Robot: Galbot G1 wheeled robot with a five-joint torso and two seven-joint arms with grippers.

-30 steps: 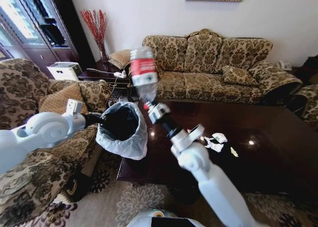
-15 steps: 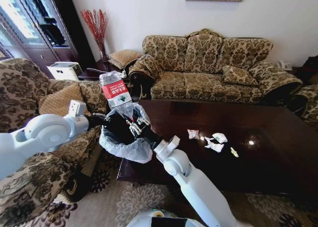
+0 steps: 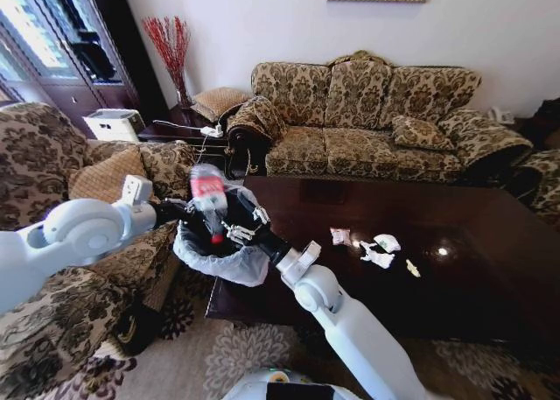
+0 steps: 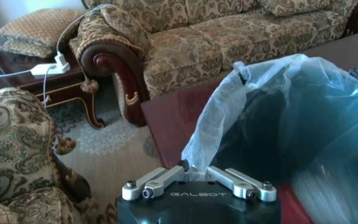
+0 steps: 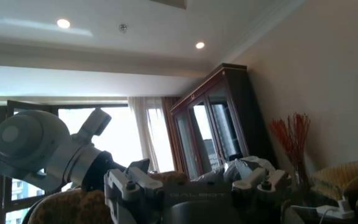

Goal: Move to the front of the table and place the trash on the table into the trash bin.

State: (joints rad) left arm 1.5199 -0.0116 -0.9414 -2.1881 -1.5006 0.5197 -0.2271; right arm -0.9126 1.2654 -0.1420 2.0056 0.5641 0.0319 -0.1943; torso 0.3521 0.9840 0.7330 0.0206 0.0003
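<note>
bottle (image 3: 208, 199): red label, cap-down over bin (image 3: 229, 264) | tissues (image 3: 378, 249): on table (image 3: 472, 269)

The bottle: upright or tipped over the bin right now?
Tipped cap-down. In the head view the bottle points its red cap into the trash bin, just left of the right gripper. Whether it is released: yes.

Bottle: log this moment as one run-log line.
left gripper shut on trash bin | right gripper open above it | bottle cap-down over it | tissues on table
</note>
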